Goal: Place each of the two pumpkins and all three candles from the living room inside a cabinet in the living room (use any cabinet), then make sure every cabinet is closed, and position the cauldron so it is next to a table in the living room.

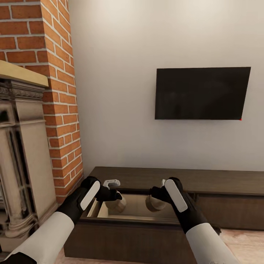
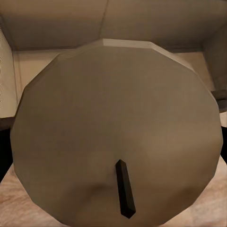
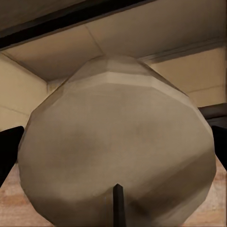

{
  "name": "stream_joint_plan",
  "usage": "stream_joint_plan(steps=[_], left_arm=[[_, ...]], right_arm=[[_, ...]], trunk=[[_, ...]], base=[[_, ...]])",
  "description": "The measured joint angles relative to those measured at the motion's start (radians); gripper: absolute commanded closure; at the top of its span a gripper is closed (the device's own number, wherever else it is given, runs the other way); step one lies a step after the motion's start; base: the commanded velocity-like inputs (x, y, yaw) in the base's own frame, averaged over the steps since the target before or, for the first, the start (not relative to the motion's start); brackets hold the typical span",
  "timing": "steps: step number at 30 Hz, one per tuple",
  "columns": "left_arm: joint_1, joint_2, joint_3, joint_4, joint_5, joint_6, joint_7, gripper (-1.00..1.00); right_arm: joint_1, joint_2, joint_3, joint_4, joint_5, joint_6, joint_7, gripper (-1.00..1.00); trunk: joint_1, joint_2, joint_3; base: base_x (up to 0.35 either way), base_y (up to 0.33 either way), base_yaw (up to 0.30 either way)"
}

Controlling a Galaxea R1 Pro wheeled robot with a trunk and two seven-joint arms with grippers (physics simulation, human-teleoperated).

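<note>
A black television hangs on the pale wall. At the left stands a red brick chimney with an ornate stone fireplace.

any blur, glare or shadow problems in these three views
Head view: sharp and evenly lit, no glare on the dark tv; the open cabinet drawer is dim inside. Left wrist view: the candle looms close, soft-edged and faceted. Right wrist view: its candle likewise, with mottled shading.

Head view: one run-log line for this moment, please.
left claw: holds candle | right claw: holds second candle | both over open cabinet drawer
</note>
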Motion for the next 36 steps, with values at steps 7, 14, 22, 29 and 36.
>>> stream_joint_plan(steps=[7, 14, 22, 29, 36], left_arm=[[0.000, -0.001, 0.000, 0.001, -0.002, -0.020, 0.003, 1.00], [0.000, -0.011, 0.001, 0.002, -0.004, -0.053, 0.058, 1.00], [0.000, -0.024, 0.000, 0.003, -0.004, -0.090, 0.084, 1.00], [0.000, -0.035, 0.000, 0.010, -0.004, -0.095, 0.121, 1.00], [0.000, -0.043, 0.000, 0.034, -0.005, -0.094, 0.138, 1.00]], right_arm=[[-0.034, 0.000, 0.092, 0.109, 0.007, -0.113, 0.001, 1.00], [-0.037, 0.004, 0.111, 0.124, 0.006, -0.137, 0.002, 1.00], [-0.041, 0.012, 0.150, 0.154, 0.006, -0.188, 0.002, 1.00], [-0.042, 0.019, 0.161, 0.159, 0.004, -0.194, 0.003, 1.00], [-0.042, 0.021, 0.161, 0.160, 0.005, -0.194, 0.003, 1.00]], trunk=[[0.000, 0.000, 0.000], [0.000, 0.000, 0.000], [0.000, 0.000, 0.000], [0.000, 0.000, 0.000], [0.000, 0.000, 0.000]], base=[[0.000, 0.000, 0.000], [0.000, 0.000, 0.000], [0.000, 0.000, 0.000], [0.000, 0.000, 0.000], [0.000, 0.000, 0.000]])
